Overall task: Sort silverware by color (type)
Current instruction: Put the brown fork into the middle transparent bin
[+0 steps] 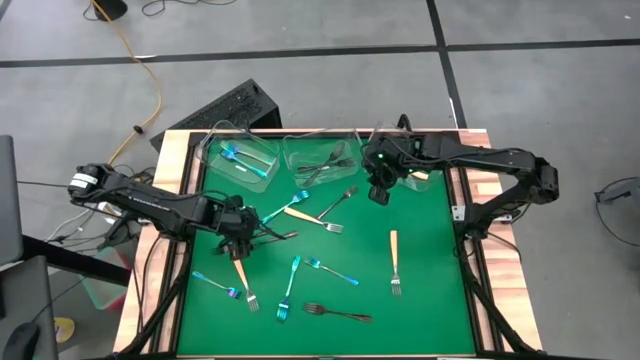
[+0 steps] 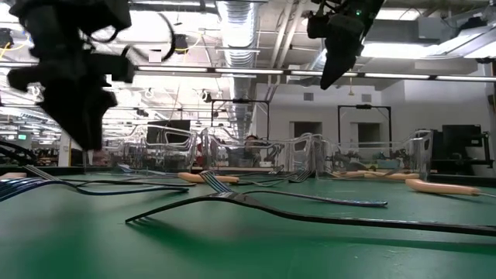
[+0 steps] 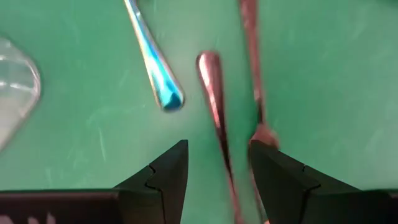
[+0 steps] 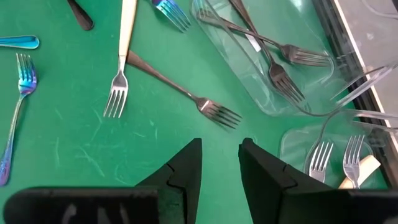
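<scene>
Grey tiled floor (image 1: 330, 25) with an orange cable (image 1: 145, 80); ceiling lights (image 2: 240, 14) shine beyond the table.

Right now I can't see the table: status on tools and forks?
Left tool open, low over a dark fork. Right tool open, empty, near the tubs. Forks still scattered on the mat.
</scene>
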Robot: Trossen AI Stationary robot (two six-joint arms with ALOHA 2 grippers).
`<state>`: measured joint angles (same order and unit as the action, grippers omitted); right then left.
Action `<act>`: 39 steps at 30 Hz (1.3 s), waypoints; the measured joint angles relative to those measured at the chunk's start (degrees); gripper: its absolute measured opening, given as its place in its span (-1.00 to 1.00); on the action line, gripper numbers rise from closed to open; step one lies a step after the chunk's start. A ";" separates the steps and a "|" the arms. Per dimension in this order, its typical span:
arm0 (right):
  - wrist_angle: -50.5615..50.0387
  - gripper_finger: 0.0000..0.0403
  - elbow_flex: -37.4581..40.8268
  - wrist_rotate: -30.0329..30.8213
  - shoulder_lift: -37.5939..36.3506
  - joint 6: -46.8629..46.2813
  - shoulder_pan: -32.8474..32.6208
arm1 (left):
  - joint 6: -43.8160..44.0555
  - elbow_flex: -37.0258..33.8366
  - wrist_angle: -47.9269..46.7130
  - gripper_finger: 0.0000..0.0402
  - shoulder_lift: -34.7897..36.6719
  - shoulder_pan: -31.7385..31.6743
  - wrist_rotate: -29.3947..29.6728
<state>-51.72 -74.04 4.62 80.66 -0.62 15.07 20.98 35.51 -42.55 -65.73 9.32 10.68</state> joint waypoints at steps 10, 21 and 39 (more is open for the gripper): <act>-0.07 -0.36 0.00 -0.22 0.00 -0.46 -0.07 | 0.86 -2.43 2.13 -0.21 0.00 -0.02 -0.82; -0.07 -0.36 0.00 -0.22 0.00 -0.50 -0.07 | 8.67 -8.58 4.83 -0.22 0.00 -0.04 -2.79; -0.02 -0.36 0.00 -0.20 -0.02 -0.50 -0.07 | 9.63 -10.24 5.03 -0.89 0.09 -0.02 -3.48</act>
<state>-51.75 -74.04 4.43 80.64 -1.13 15.00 30.61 25.28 -37.52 -65.65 9.30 7.20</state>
